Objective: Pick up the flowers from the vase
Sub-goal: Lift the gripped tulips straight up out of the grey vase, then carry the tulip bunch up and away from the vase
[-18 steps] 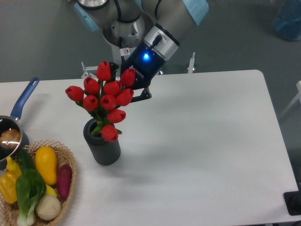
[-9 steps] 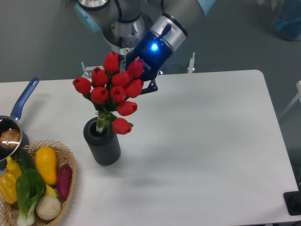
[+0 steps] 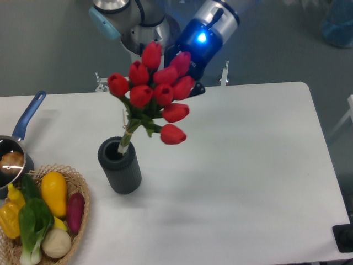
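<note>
The flowers [image 3: 156,93], a bunch of red tulip buds on green stems, hang tilted in the air above the table. Their stem ends still reach into the mouth of the dark grey ribbed vase [image 3: 121,168], which stands upright at the left of the white table [image 3: 248,165]. My gripper [image 3: 186,83] comes down from the upper right, behind the buds. Its fingertips are hidden by the blooms, and it is shut on the flowers. A blue light glows on its wrist.
A wicker basket [image 3: 79,223] of vegetables sits at the front left corner. A blue-handled steel saucepan [image 3: 12,155] stands at the left edge. The robot base [image 3: 138,27] is behind the table's far edge.
My gripper has moved up and to the right with the flowers. The bunch has risen so that most of the stems are now out of the vase.
</note>
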Robot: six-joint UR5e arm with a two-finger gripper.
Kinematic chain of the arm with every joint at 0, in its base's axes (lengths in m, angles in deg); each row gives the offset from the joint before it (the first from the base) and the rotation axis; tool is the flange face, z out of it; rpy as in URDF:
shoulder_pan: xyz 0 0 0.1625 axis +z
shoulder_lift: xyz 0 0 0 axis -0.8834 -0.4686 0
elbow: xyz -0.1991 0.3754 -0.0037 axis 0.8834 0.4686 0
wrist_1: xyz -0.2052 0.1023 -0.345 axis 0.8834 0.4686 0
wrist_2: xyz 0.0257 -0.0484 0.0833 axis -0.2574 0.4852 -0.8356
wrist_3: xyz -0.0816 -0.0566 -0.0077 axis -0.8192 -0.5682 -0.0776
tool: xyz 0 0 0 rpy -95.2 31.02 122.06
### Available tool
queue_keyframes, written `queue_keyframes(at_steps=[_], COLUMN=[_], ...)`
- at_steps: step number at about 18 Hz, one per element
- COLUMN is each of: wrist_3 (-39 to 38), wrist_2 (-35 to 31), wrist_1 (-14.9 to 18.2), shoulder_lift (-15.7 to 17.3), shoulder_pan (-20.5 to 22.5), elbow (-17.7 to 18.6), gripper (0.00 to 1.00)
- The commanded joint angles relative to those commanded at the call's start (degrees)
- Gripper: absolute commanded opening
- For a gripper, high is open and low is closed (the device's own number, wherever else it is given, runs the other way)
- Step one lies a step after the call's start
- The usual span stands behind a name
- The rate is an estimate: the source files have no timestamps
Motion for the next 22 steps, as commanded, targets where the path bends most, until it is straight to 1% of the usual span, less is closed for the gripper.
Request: queue_keyframes(at_steps=[2,5,7,9,10,12,15,17,19,21,22], wrist_3=[3.33,9.39,13.78,19.76,21.26,21.8,22.15,24.26,24.79,24.97,24.97], wrist_2=[-1.84,-7.98,-10.62,-13.79,-15.98,-20.72,-28.01,-33.55,-39.87,-43.67,-46.03], wrist_1=[-0.36,-0.36,-0.36,-0.27,-0.27,-0.27,-0.18,0.08,0.78,1.23,2.1], shoulder_lift=[0.08,0.09,-0.26,-0.53,-0.62,-2.01,-4.3,-5.18,-6.5,-7.56,-8.17], shoulder_pan=[1.4,1.58,1.85,1.94,1.94,1.67,0.8,-1.04,-2.63,-4.21,-4.22], elbow=[-0.36,-0.18,-0.18,-0.36,-0.53,-2.02,-5.45,-7.29,-9.31,-10.64,-10.99], gripper=[0.05,0.06,0.06,0.07,0.09,0.09,0.1,0.1,0.1,0.1,0.08])
